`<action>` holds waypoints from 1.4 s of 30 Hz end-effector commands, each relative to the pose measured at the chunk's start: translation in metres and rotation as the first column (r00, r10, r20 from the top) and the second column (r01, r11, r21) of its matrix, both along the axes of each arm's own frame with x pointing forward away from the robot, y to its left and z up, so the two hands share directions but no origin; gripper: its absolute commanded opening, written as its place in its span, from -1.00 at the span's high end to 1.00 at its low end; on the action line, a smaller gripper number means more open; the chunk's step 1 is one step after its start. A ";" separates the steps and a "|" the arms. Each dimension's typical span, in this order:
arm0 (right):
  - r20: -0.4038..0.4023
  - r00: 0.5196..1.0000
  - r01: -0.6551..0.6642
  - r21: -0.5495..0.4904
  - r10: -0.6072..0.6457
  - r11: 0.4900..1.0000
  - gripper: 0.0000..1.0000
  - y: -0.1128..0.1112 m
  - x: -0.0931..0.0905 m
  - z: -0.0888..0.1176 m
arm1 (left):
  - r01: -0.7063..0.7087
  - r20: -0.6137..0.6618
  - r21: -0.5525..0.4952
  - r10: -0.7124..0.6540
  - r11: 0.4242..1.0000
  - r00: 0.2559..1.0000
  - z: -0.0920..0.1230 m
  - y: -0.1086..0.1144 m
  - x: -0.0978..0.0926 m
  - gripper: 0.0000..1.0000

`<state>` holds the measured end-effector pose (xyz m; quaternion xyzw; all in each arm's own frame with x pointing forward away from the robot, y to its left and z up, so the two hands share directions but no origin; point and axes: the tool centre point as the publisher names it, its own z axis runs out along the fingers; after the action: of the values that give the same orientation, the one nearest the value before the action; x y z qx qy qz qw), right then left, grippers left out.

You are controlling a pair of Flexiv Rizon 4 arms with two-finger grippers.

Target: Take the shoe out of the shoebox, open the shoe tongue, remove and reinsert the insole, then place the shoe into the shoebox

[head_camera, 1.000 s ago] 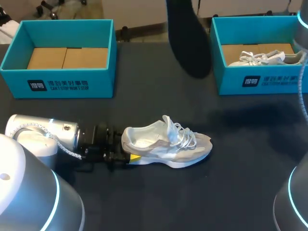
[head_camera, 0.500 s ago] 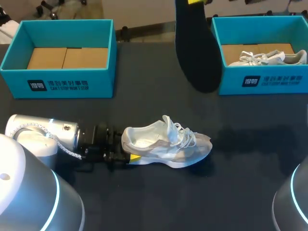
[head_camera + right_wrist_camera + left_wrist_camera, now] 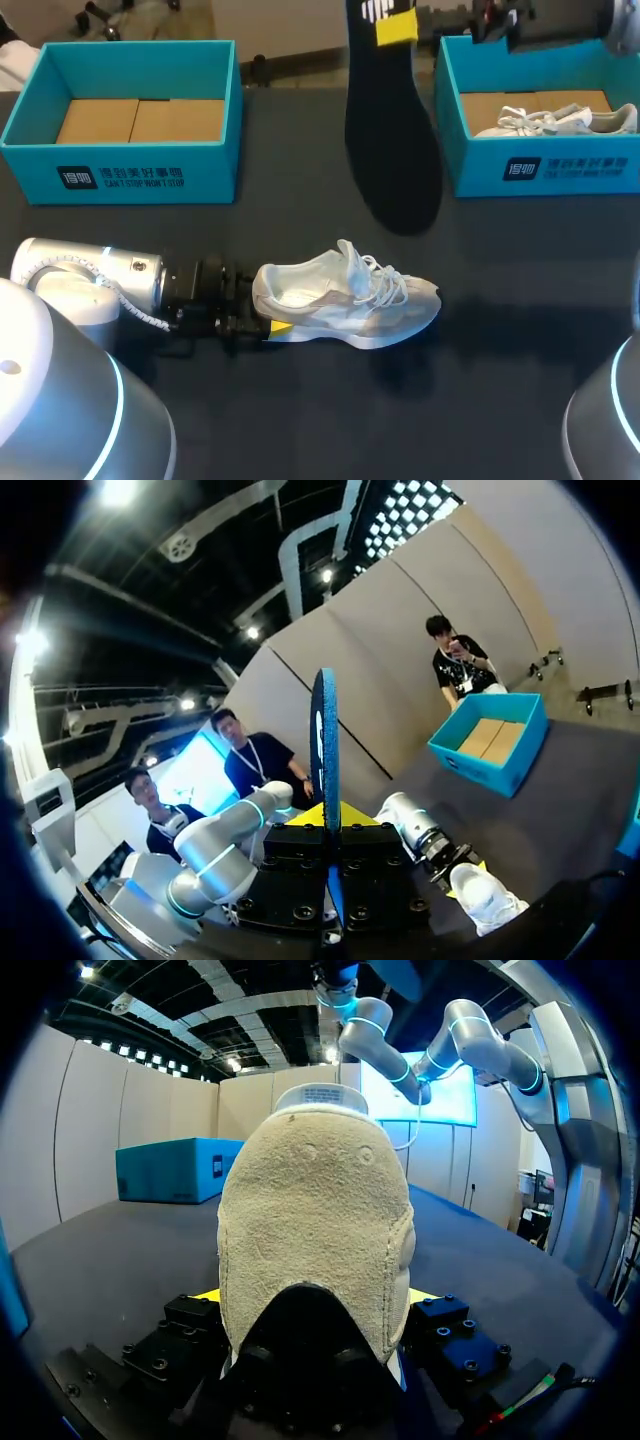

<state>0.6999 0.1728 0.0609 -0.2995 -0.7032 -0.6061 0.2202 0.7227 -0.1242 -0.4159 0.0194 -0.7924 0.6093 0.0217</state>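
Note:
A pale grey-white sneaker (image 3: 345,295) lies on its sole mid-table, toe pointing right, laces loose. My left gripper (image 3: 268,305) lies low on the table at its heel; in the left wrist view the suede heel (image 3: 315,1220) fills the gap between the yellow-tipped fingers (image 3: 422,1296), both pressed against it. The black insole (image 3: 393,140) hangs high over the table's far middle, toe end down. My right gripper (image 3: 395,25) is shut on its upper end. In the right wrist view the insole (image 3: 325,750) stands edge-on out of the closed gripper (image 3: 328,825), with the sneaker (image 3: 487,895) far below.
An empty teal shoebox (image 3: 120,175) with a cardboard floor stands at the back left. A second teal shoebox (image 3: 540,170) at the back right holds another white sneaker (image 3: 545,120). My left arm (image 3: 90,285) lies along the table's left front.
The hanging insole has swung right, then back left and lower, and the right gripper's yellow tip has come into the head view. The sneaker and left arm stay put.

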 end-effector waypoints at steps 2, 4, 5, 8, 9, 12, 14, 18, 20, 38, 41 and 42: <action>-0.008 0.999 0.038 0.031 -0.038 0.999 1.00 -0.003 -0.014 -0.008 | 0.000 0.000 0.000 0.000 1.000 1.000 0.000 0.000 0.000 1.00; -0.015 0.999 0.041 0.028 -0.041 0.999 1.00 -0.004 -0.019 -0.008 | 0.000 0.000 0.000 0.000 1.000 1.000 0.000 0.000 0.000 1.00; -0.017 0.999 0.042 0.027 -0.041 0.999 1.00 -0.005 -0.021 -0.009 | 0.000 0.000 0.000 0.000 1.000 1.000 0.000 0.000 0.000 1.00; -0.027 0.999 0.039 0.021 -0.038 0.999 1.00 -0.006 -0.026 -0.009 | 0.000 0.000 0.000 0.000 1.000 1.000 0.000 0.000 0.000 1.00; -0.029 0.999 0.038 0.021 -0.037 0.999 1.00 -0.007 -0.028 -0.010 | 0.000 0.000 0.000 0.000 1.000 1.000 0.000 0.000 0.000 1.00; -0.036 0.999 0.037 0.016 -0.036 0.999 1.00 -0.009 -0.032 -0.011 | 0.000 0.000 0.000 0.000 1.000 1.000 0.000 0.000 0.000 1.00; -0.042 0.999 0.028 0.014 -0.027 1.000 1.00 -0.009 -0.035 -0.012 | 0.000 0.000 0.000 0.000 1.000 1.000 0.000 0.000 0.000 1.00; -0.058 0.998 0.016 0.007 -0.015 1.000 1.00 -0.009 -0.039 -0.015 | 0.000 0.000 0.000 0.000 1.000 1.000 0.000 0.000 0.000 1.00; -0.061 0.998 0.016 0.006 -0.016 1.000 1.00 -0.010 -0.040 -0.017 | 0.000 0.000 0.000 0.000 1.000 1.000 0.000 0.000 0.000 1.00; -0.071 0.997 -0.007 0.010 0.007 1.000 1.00 -0.009 -0.052 -0.023 | 0.000 0.000 0.000 0.000 1.000 1.000 0.000 0.000 0.000 1.00; -0.071 0.997 -0.007 0.010 0.007 1.000 1.00 -0.009 -0.052 -0.023 | 0.000 0.000 0.000 0.000 1.000 1.000 0.000 0.000 0.000 1.00; -0.071 0.997 -0.007 0.010 0.007 1.000 1.00 -0.009 -0.052 -0.023 | 0.000 0.000 0.000 0.000 1.000 1.000 0.000 0.000 0.000 1.00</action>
<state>0.6486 0.1627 0.0385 -0.3152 -0.6931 -0.5984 0.2494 0.7227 -0.1242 -0.4159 0.0194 -0.7924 0.6092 0.0217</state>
